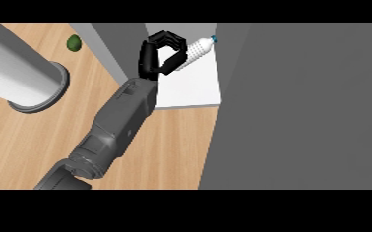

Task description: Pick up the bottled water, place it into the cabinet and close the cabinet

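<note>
Wooden table (174,142) below, white cabinet shelf (196,86) ahead; robot hand (161,54) curls beside the bottled water's lower end; probably light, smooth, slippery plastic.

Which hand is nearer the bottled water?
Left. The left hand is curled beside the lower end of the bottled water, above the white cabinet shelf. The right hand is not in view.

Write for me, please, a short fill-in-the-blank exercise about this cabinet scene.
1. The bottled water has a ____ cap.
2. The black hand has its fingers curled beside the ____.
3. The cabinet shelf under the hand is ____ in colour.
4. The small round thing on the wooden counter is ____.

Missing words: blue; bottled water; white; green.
</note>
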Robot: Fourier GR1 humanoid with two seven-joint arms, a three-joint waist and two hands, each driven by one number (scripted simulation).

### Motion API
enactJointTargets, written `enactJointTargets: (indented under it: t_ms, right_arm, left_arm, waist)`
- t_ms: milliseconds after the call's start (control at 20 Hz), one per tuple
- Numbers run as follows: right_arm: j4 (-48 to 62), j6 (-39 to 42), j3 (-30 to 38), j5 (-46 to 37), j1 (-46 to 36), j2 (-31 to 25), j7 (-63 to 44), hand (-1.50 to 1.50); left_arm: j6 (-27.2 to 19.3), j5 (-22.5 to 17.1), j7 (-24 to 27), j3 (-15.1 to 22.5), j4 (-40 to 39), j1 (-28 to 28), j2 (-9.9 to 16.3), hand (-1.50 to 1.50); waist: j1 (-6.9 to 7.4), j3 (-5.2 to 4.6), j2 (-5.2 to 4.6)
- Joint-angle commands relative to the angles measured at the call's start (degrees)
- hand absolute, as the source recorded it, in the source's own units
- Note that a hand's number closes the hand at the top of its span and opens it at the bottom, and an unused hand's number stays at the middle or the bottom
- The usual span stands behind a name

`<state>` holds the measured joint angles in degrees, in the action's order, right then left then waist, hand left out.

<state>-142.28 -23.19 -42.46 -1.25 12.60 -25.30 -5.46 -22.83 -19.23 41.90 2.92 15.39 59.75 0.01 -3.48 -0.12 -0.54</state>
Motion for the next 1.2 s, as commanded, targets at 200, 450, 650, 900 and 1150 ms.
enactJointTargets:
  t_ms: [200,450,650,900,1150]
  right_arm:
    - [-5.82,-2.16,1.57,-2.77,-1.06,0.35,-6.09,-1.5]
    - [-7.16,-1.68,2.71,-2.35,3.06,-3.51,-2.3,-1.5]
    - [-7.71,-2.82,3.24,-3.38,1.07,-4.0,-5.6,-1.5]
    - [-6.85,-1.12,2.87,-1.24,3.42,-6.27,-1.83,-1.5]
    - [-5.54,-0.52,4.48,-0.84,0.44,-7.2,-4.64,1.5]
  left_arm:
    - [13.73,-5.6,-0.64,4.12,7.79,-6.92,-0.02,1.5]
    - [17.49,-9.89,-6.14,9.63,17.25,-11.59,-0.01,1.5]
    - [19.27,-9.3,-9.78,8.42,28.37,-18.18,1.78,1.5]
    - [16.79,-9.83,-12.54,12.43,42.45,-30.49,1.52,1.5]
    - [16.85,-10.64,-18.26,15.72,59.91,-43.09,6.32,1.5]
  waist:
    - [2.56,0.03,0.8]
    - [2.71,0.11,1.17]
    - [4.83,0.09,1.48]
    - [4.98,0.17,1.58]
    - [5.95,0.11,1.44]
